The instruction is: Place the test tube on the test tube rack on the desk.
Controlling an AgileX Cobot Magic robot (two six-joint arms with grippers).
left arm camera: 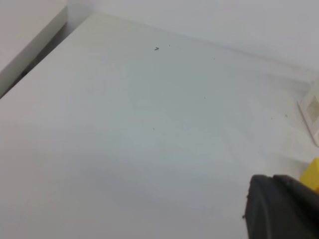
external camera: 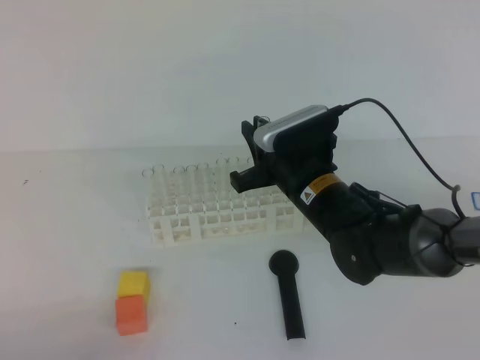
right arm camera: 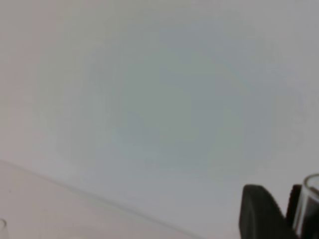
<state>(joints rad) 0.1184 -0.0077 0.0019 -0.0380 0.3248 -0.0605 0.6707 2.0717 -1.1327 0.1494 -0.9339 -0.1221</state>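
Note:
My right gripper (external camera: 246, 154) hangs over the right end of the white test tube rack (external camera: 187, 225), which stands on the desk (external camera: 67, 247). In the right wrist view the clear rim of the test tube (right arm camera: 311, 201) shows at the lower right edge, upright next to a black finger (right arm camera: 259, 215), with the gripper shut on it. The high view does not show the tube clearly. Of my left gripper only a dark blurred part (left arm camera: 281, 208) shows, low over bare desk (left arm camera: 124, 139); it is shut with nothing seen in it.
A black round-headed stick (external camera: 289, 296) lies in front of the rack, under the right arm. A yellow cube (external camera: 133, 283) and an orange cube (external camera: 130, 314) sit at the front left. Several clear tubes stand in the rack's back rows. The rack's corner (left arm camera: 312, 110) and the yellow cube (left arm camera: 312, 173) show at the left wrist view's right edge.

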